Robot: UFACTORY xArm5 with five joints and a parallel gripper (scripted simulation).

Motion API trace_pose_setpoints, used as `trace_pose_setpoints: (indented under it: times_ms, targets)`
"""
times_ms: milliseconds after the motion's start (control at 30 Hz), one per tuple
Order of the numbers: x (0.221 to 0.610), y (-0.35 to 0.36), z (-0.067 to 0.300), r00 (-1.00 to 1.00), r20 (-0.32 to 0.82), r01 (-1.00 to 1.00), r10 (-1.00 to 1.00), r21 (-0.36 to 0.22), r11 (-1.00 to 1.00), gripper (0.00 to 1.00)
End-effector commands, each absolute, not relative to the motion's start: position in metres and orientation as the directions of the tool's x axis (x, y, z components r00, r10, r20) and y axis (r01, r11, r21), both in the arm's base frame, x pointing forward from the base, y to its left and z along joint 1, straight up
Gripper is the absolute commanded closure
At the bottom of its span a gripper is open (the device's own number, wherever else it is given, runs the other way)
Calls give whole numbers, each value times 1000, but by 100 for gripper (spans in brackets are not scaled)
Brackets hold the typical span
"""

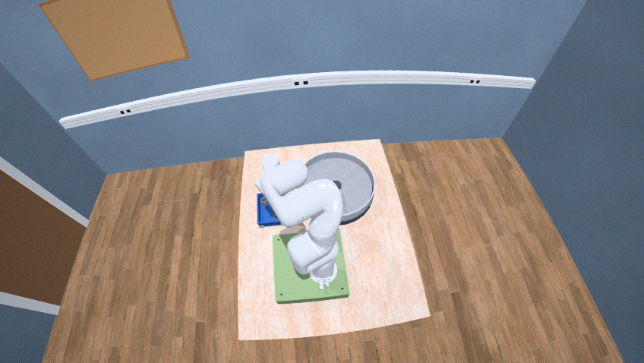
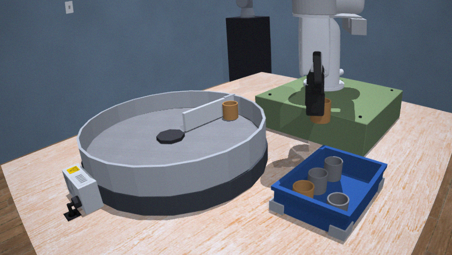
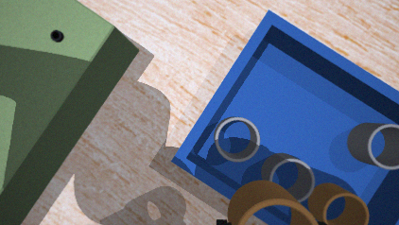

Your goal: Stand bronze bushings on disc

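My gripper is shut on a bronze bushing and holds it upright in the air, behind the far edge of the blue crate and in front of the green base. In the wrist view the held bushing fills the bottom edge. The crate holds one bronze bushing and three steel bushings, all upright. Another bronze bushing stands upright on the turntable's grey disc, near the rim and apart from the dark hub.
A thin upright blade runs from the hub toward the rim beside the placed bushing. The turntable has a raised wall and a control box at its front left. The green base block stands behind the crate.
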State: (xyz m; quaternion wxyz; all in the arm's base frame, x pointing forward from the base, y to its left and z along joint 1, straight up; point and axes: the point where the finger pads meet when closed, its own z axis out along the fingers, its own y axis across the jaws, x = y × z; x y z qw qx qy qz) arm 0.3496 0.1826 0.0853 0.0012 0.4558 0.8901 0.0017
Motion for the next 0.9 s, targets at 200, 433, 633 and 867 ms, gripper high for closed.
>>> trace_pose_setpoints:
  times_ms: [200, 433, 633, 867]
  targets:
    - [388, 59, 88, -587, -5, 809, 809, 9, 587, 100]
    - [401, 13, 88, -587, -5, 809, 809, 8, 587, 100]
    - [411, -21, 88, -587, -6, 809, 809, 7, 587, 100]
    - [413, -29, 88, -587, -6, 809, 809, 7, 587, 100]
